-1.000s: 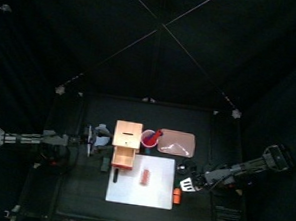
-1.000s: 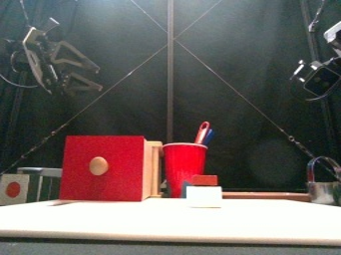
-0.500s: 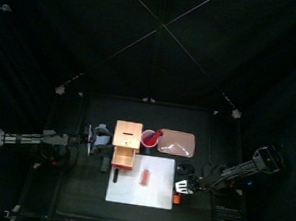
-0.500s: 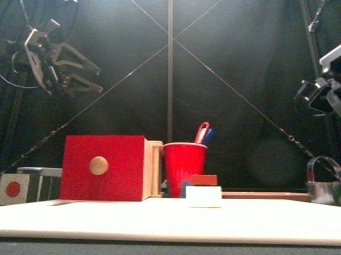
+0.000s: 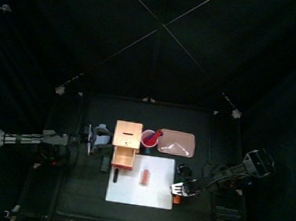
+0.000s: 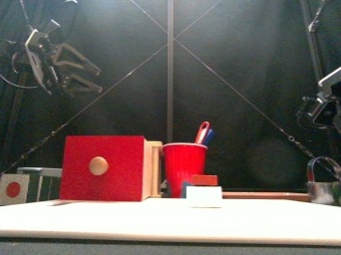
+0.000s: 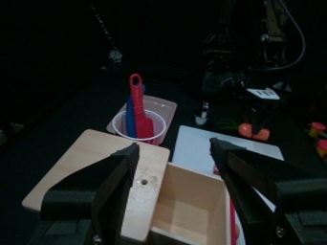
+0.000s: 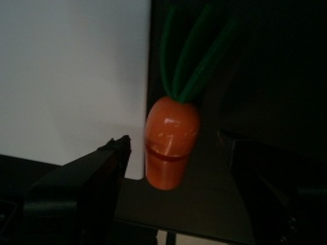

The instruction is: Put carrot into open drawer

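Note:
The carrot (image 8: 171, 144) is bright orange with green leaves and lies on the dark table beside a white sheet (image 8: 76, 77). My right gripper (image 8: 179, 187) is open, with one jaw on each side of the carrot and just short of it. In the top view the carrot (image 5: 177, 196) lies at the table's front right, under the right gripper (image 5: 184, 187). The wooden box (image 5: 129, 136) has its light tan drawer (image 5: 126, 159) pulled open toward the front. My left gripper (image 7: 173, 191) is open and empty, above the box (image 7: 109, 172) and drawer (image 7: 192, 206).
A red cup (image 5: 149, 139) holding utensils stands right of the box, with a pinkish tray (image 5: 179, 141) beyond it. A reddish-brown bar (image 5: 143, 172) lies on the white sheet (image 5: 155, 171). The front view shows the box's red face (image 6: 104, 167) and a grey object (image 6: 324, 185) at the right.
The right arm has come down over the carrot. The left arm and the objects have not moved.

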Available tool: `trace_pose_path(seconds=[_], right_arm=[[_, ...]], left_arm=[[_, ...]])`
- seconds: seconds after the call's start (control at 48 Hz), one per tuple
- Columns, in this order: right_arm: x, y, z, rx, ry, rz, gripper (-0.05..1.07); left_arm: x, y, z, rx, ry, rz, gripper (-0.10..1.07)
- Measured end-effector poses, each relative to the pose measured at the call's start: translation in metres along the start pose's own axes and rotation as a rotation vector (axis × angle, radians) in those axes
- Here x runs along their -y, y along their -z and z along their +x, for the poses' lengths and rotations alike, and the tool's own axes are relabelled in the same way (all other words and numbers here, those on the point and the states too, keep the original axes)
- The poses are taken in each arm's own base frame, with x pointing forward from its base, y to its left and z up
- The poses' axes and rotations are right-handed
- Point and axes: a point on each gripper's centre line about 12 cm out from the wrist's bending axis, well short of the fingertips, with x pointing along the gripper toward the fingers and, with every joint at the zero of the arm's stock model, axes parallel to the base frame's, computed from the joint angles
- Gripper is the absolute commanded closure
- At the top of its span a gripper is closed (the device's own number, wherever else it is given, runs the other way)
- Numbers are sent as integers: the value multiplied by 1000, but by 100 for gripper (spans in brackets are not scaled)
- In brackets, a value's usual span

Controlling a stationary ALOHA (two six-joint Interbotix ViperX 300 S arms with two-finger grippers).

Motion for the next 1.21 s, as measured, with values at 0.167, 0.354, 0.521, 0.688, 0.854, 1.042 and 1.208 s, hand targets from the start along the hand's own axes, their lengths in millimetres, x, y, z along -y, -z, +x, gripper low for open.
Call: trace_pose_path(seconds=[0.167, 0.354, 0.521, 0.688, 0.854, 1.042, 1.208], right_arm=[[-5, 1, 10, -5, -21, -9, 30], [-10, 2, 13, -5, -45, -36, 37], [-25, -4, -3, 17, -124, -74, 39], [-61, -31, -44, 126, -299, -162, 39], [-93, -79, -75, 336, -415, -269, 39], [-127, -131, -92, 502, -525, -381, 39], [-160, -157, -85, 514, -605, -449, 39]], left_arm=[[0, 0, 0, 1, 2, -1, 4], [1, 0, 0, 0, 2, -8, 4], [1, 0, 0, 2, 1, -9, 4], [1, 0, 0, 1, 1, -10, 4], [0, 0, 0, 1, 0, -8, 4], [0, 0, 0, 3, 0, -10, 4], [-1, -1, 0, 6, -9, -28, 4]])
